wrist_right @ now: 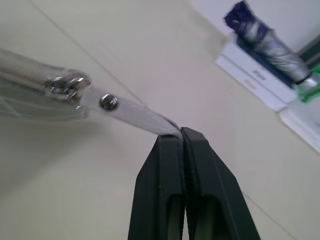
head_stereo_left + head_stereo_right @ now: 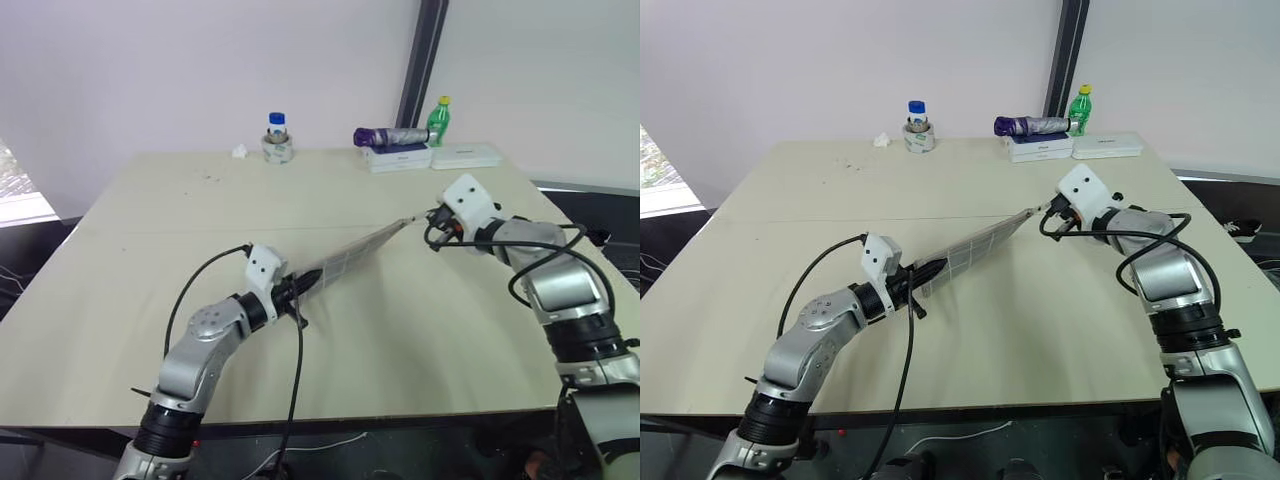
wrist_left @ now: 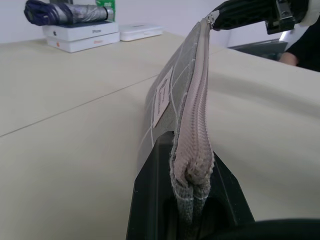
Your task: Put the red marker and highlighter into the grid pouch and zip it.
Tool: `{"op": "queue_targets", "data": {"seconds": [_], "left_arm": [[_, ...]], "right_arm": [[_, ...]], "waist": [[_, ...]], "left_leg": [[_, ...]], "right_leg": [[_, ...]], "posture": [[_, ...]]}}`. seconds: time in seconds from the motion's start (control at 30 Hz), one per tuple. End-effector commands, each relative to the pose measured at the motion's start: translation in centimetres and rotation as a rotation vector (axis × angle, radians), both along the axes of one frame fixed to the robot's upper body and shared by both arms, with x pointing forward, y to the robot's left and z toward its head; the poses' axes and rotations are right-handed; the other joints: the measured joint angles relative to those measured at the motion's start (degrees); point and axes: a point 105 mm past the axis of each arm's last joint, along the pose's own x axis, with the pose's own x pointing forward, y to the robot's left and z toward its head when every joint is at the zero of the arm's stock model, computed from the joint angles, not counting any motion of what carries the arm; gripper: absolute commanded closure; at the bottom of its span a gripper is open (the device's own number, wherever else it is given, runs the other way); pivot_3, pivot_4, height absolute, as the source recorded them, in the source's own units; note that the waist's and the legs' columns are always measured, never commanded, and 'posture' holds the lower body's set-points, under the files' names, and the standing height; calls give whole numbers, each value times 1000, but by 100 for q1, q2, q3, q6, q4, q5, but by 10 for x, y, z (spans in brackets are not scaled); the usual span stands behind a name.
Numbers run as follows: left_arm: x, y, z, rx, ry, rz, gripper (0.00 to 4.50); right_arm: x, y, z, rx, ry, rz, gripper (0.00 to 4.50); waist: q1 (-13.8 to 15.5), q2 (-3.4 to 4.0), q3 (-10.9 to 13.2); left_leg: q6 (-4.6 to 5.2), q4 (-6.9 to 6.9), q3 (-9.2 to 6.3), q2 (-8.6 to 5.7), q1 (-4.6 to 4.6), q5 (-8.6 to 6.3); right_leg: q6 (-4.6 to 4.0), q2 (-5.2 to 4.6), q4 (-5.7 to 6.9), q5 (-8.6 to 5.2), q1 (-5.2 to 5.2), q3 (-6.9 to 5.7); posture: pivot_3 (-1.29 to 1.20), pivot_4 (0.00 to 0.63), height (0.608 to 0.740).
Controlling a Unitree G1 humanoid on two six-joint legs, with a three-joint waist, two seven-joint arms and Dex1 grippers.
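Grey woven fabric with a white grid, the grid pouch [image 2: 345,262] hangs flat and taut above the beige table [image 2: 150,260], stretched between both grippers. Its ribbed zip edge faces up and its small white label sideways. The left gripper [image 3: 192,200] clamps one short end between its black fingers; the right gripper [image 1: 182,132], jaws pressed together, pinches the white zip pull [image 1: 130,112] beyond the metal slider.

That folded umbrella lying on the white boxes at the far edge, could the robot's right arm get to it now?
Probably not right away. The right gripper is shut on the zip pull of the grid pouch, which the left gripper clamps at its other end. The table between it and the umbrella lies bare, though.
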Motion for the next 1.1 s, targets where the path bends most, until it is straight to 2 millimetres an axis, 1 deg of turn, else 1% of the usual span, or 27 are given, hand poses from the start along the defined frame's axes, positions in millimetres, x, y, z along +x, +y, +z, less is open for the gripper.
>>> {"op": "queue_targets", "data": {"seconds": [0.03,0.1,0.13,0.17,0.2,0.23,0.33,0.4,0.43,0.5,0.6,0.63,0.67,0.8,0.83,0.93,1.0,1.1], "left_arm": [[1,11,3,60,-55,40,4500],[1,11,3,97,-78,33,4500],[1,11,2,117,-86,30,4500],[1,11,1,137,-95,27,4500],[1,11,1,155,-104,23,4500],[0,12,0,176,-115,17,4500],[-1,13,-2,222,-130,0,4500],[-2,14,-5,236,-121,-12,3755],[-2,14,-6,237,-118,-16,3485],[-6,14,-8,239,-101,-39,2534],[-10,17,-7,209,-73,-43,911],[-11,18,-6,191,-60,-39,432],[-13,22,-5,163,-31,-36,58],[-23,43,-9,99,80,-5,58],[-24,53,-12,101,100,26,58],[-25,81,-17,95,135,127,58],[-23,100,-15,89,125,212,58],[-21,121,-12,77,115,305,58]], "right_arm": [[-23,20,8,29,15,168,3513],[-27,22,6,17,7,182,2579],[-31,23,4,10,14,194,1969],[-35,24,1,-3,26,212,1553],[-38,25,-2,-14,34,226,951],[-41,25,-4,-19,42,234,551],[-47,24,-10,-26,62,242,551],[-49,22,-12,-35,70,237,484],[-49,21,-13,-38,71,234,484],[-51,19,-13,-40,76,230,484],[-53,15,-14,-42,87,229,484],[-54,14,-14,-43,91,229,484],[-56,12,-15,-45,98,227,484],[-62,2,-20,-48,138,226,484],[-63,0,-23,-51,145,228,484],[-60,-8,-25,-16,137,194,484],[-56,-11,-27,37,126,170,484],[-53,-12,-29,104,87,163,484]], "waist": [[9,0,0],[-5,0,0],[-5,0,0],[-2,1,0],[10,1,0],[12,0,0],[4,1,0],[4,1,0],[0,1,0],[5,1,0],[21,1,0],[21,0,0],[24,0,0],[21,0,0],[11,0,0],[-5,1,0],[10,0,0],[35,-1,0]], "left_leg": [[0,0,-1,0,0,0],[0,0,-1,0,1,0],[0,1,0,0,1,0],[0,1,0,0,1,0],[0,1,0,0,2,0],[0,1,-1,0,2,0],[0,1,-1,0,2,0],[0,1,-1,1,2,0],[0,1,-1,1,2,0],[0,1,-1,1,1,0],[1,1,-2,4,-1,-1],[1,1,-3,6,-1,-1],[1,1,-3,7,-2,-1],[2,1,-5,8,-1,-1],[2,1,-6,9,-1,-1],[2,-1,-3,10,1,-1],[2,0,-3,11,1,-1],[2,2,-5,10,1,-1]], "right_leg": [[0,0,0,0,0,-1],[0,0,0,0,1,0],[0,0,0,0,0,1],[0,0,0,0,0,1],[0,0,0,0,1,1],[0,0,-1,0,1,0],[0,0,-1,0,2,1],[0,0,-1,0,2,1],[0,0,-1,0,1,0],[0,0,-1,0,0,1],[0,-2,-2,0,0,0],[0,-3,-2,0,0,0],[0,-4,-2,0,0,0],[0,-7,-2,0,1,-1],[-1,-6,-2,0,0,-1],[-1,-5,-2,-1,0,1],[-2,-5,-2,-1,0,0],[-2,-7,-2,-1,3,0]], "posture": [[0,150,740],[0,150,740],[0,150,740],[0,150,740],[0,150,740],[0,150,740],[0,150,740],[0,150,740],[0,150,740],[0,150,740],[0,150,740],[0,150,740],[0,150,740],[0,150,740],[0,150,740],[0,150,740],[0,150,740],[0,150,740]]}}
